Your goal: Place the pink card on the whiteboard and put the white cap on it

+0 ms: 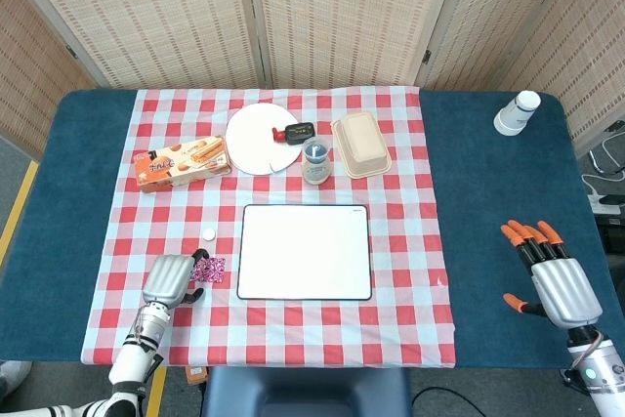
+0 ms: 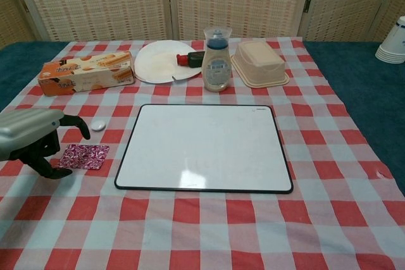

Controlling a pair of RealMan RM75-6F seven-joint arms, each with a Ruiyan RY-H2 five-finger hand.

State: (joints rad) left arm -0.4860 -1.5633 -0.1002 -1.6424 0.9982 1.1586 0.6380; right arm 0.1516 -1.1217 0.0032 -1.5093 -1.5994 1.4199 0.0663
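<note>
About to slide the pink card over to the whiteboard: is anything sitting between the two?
Nothing visible. The pink card lies flat on the cloth just left of the whiteboard, with only bare checkered cloth between them. The white cap sits farther back, off that path. The left hand is at the card's left edge.
</note>
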